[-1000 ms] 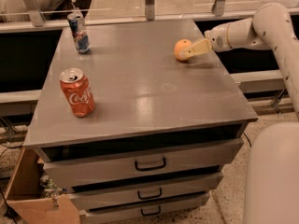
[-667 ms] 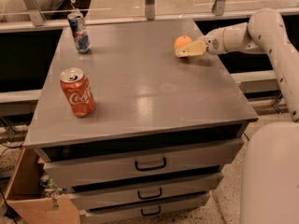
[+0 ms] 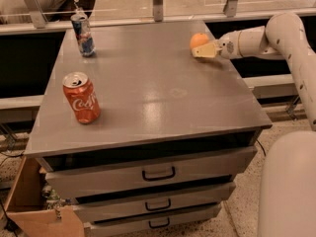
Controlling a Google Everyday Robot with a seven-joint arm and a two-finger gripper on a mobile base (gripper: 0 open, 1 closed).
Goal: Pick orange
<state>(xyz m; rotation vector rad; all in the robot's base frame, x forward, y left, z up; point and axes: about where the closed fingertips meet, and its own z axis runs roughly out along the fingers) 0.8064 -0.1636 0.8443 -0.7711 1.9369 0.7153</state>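
Grip security is being judged the main concern of this step. The small round orange fruit [image 3: 199, 39] is being held at the tip of the end effector [image 3: 198, 46], with one pale finger [image 3: 206, 51] being pressed against its near, lower side, over the far right part of the grey desk [image 3: 148, 98]. Whether the fruit is touching the desk cannot be told. A slow, straight lift is being advised, so that the smooth skin is not being rolled out of the grasp. The red cylindrical cola can [image 3: 81, 98] and the blue and silver drink can [image 3: 82, 28] are standing well apart from the end effector, so no obstruction is being expected. Being round, the fruit is showing no long axis and is pointing no particular way; no stem is being made out.
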